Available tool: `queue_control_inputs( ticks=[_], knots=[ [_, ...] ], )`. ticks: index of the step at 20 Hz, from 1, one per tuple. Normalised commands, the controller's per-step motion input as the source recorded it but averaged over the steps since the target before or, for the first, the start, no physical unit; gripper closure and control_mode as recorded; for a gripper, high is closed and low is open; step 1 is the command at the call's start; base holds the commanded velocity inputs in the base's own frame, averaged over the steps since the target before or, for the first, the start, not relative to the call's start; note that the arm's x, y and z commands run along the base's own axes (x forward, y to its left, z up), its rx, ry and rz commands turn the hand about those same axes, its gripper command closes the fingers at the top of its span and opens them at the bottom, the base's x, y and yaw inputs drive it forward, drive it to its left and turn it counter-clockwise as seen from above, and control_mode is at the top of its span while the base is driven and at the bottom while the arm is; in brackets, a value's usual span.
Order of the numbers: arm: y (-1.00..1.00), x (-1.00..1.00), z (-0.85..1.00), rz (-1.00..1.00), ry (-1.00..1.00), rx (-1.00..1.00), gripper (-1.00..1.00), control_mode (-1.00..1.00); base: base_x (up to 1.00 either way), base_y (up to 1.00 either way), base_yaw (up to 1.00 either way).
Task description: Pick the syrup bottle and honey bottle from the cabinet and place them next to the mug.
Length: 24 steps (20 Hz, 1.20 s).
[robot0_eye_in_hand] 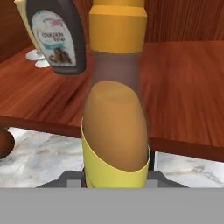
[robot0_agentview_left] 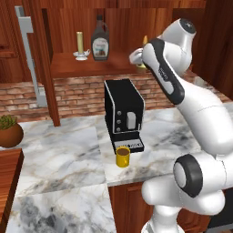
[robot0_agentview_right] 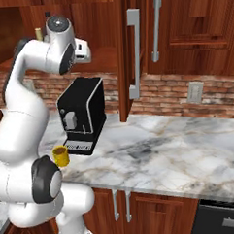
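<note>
Honey bottle (robot0_eye_in_hand: 114, 127) between jaws

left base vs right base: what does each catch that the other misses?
Left base alone in clear view: the syrup bottle and a cream candle upright on the cabinet shelf, and a potted plant at the left edge. Right base alone: two short cabinet door handles below the counter. Both: the black coffee machine with the yellow mug in front of it on the marble counter, and the arm reaching up to the shelf.
</note>
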Motion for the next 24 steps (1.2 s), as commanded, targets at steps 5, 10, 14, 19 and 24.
queue_control_inputs(
  ticks=[5, 10, 14, 19, 24],
  knots=[
    [0.02, -1.0, -0.26, 0.03, 0.0, 0.01, 1.0, -1.0, 0.0, 0.0, 0.0],
    [0.0, -0.89, -0.53, 0.05, 0.01, 0.0, 1.0, -1.0, 0.0, 0.0, 0.0],
    [0.0, -0.67, -0.72, 0.1, 0.04, 0.0, 1.0, -1.0, 0.0, 0.0, 0.0],
    [0.0, -0.29, -0.87, 0.14, 0.02, -0.04, 1.0, -1.0, 0.0, 0.0, 0.0],
    [0.0, -0.02, -0.76, 0.14, 0.0, -0.07, 1.0, -1.0, 0.0, 0.0, 0.0]
  ],
)
